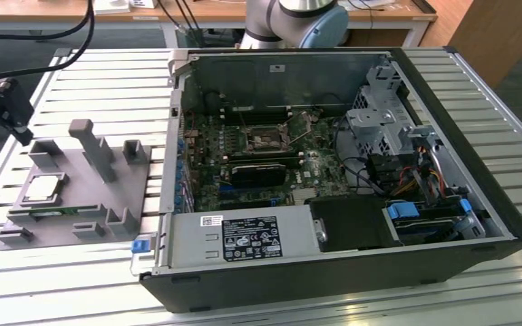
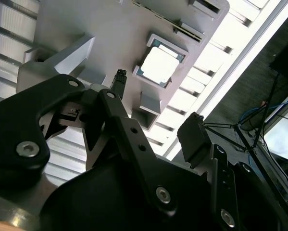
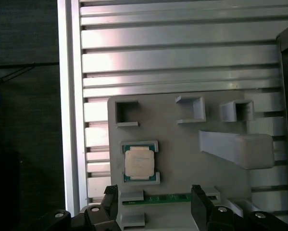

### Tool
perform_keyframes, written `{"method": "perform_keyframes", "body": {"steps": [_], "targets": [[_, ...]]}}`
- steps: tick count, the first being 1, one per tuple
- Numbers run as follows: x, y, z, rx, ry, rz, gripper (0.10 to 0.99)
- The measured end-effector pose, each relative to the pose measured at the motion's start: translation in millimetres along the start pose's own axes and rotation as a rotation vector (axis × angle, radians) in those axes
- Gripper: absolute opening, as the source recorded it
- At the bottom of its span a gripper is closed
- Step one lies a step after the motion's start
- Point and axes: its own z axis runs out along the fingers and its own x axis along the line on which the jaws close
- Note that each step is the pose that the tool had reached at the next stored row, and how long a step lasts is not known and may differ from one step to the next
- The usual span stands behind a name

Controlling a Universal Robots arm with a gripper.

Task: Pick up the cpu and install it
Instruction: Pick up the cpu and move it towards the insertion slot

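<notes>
Black pincer (image 3: 153, 196) hangs wide open and empty over the grey holder (image 3: 182, 139), near the cpu (image 3: 140, 162), which lies flat in its recess by the worktop (image 3: 182, 48) edge. Approach for pick-up, I judge. A grasp calls for centring on the thin rim. Socket (image 1: 266, 140) detail is unclear.

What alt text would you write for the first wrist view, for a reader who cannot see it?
A silver-topped cpu sits in a square nest on a grey fixture plate, untouched, with the open, empty gripper close beside it. A green memory stick lies in a slot next to the cpu, and the plate rests on a slatted metal table.
</notes>
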Motion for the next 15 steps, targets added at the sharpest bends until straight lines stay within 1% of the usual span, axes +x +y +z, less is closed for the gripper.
{"method": "perform_keyframes", "body": {"steps": [10, 11, 12, 14, 15], "targets": [[-0.1, -2.5, 7.7, 0.000, 0.0002, 0.000, 0.706], [-0.1, -3.1, 8.2, 0.000, 0.0002, 0.000, 0.718], [-0.2, -3.5, 8.7, 0.000, 0.0003, 0.000, 0.773], [-0.2, -4.4, 9.7, 0.000, 0.0008, 0.000, 0.773], [-0.1, -4.6, 10.6, 0.000, 0.0009, 0.000, 0.839]]}}
